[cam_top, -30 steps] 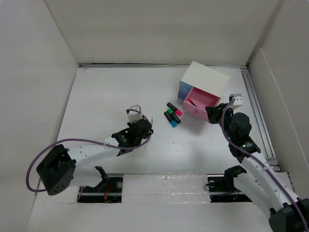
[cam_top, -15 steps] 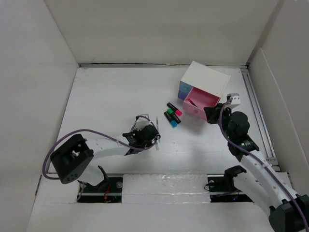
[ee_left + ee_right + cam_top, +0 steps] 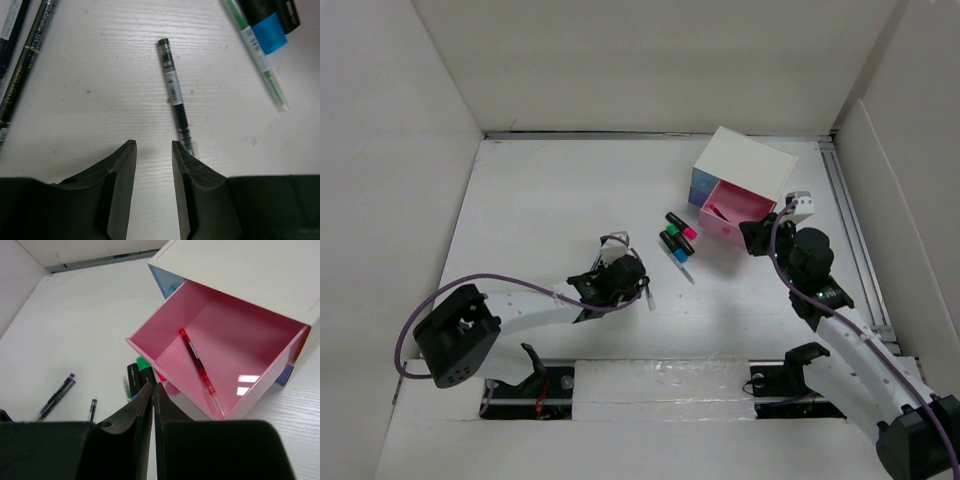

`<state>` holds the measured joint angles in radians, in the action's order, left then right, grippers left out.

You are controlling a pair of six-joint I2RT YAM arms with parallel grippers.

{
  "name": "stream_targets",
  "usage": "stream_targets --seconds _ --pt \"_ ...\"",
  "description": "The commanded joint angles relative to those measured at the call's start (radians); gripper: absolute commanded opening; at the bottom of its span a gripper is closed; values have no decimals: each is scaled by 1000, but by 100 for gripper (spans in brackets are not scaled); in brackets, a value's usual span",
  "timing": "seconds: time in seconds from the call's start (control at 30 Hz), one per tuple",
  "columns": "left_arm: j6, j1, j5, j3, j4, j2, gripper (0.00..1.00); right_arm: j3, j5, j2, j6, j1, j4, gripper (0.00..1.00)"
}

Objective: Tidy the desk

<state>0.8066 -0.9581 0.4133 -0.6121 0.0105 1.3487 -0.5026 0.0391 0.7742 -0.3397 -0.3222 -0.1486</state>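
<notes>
The desk (image 3: 540, 200) is the broad white tabletop that fills the floor of the white-walled enclosure, with both arms bolted at its near edge. Out from the near left, the left gripper (image 3: 642, 288) sits low over the desk a little left of centre. In the left wrist view its fingers (image 3: 122, 165) stand partly spread with bare tabletop between them, gripping nothing. A thin black pen (image 3: 172, 90) lies flat just beyond the fingers, its near end right beside the right-hand fingertip; whether they touch I cannot tell. To the left of that gripper two more dark pens (image 3: 20, 65) lie side by side on the surface. Farther and to the right, a slim green pen (image 3: 682, 268) lies at an angle against the blue-capped one of three highlighters (image 3: 677, 238), black-bodied markers with pink, green and blue ends clustered together. Right of them, the right gripper (image 3: 752, 234) hangs at the near edge of the pink drawer (image 3: 735, 215). Its fingers (image 3: 140, 405) are pressed almost together with only a slit between them and nothing in it; whether they touch the drawer's lip I cannot tell. The drawer is pulled out toward the near side, and a red pen (image 3: 200, 370) lies slanted on its floor. It belongs to the small white box (image 3: 750, 160), which stands at the far right of the desk, with a blue drawer front (image 3: 167, 282) showing on its left.
</notes>
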Motion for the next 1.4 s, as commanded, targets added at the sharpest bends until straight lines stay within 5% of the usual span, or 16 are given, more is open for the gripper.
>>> stream_targets --seconds 0.0,0.57,0.73,1.27,1.37 --pt "6 -1 -51 -24 -53 -28 31 -50 25 11 7 -8 -74 11" --pt "-15 -1 -68 -138 -107 173 36 -53 51 34 8 -8 -80 9" --pt "5 -1 -16 -173 -34 243 19 -53 54 27 8 -8 -78 9" --pt "29 -1 68 -156 92 283 20 -54 50 2 10 -8 -69 17" --pt "28 -1 70 -163 92 290 3 -57 54 7 8 -8 -69 21"
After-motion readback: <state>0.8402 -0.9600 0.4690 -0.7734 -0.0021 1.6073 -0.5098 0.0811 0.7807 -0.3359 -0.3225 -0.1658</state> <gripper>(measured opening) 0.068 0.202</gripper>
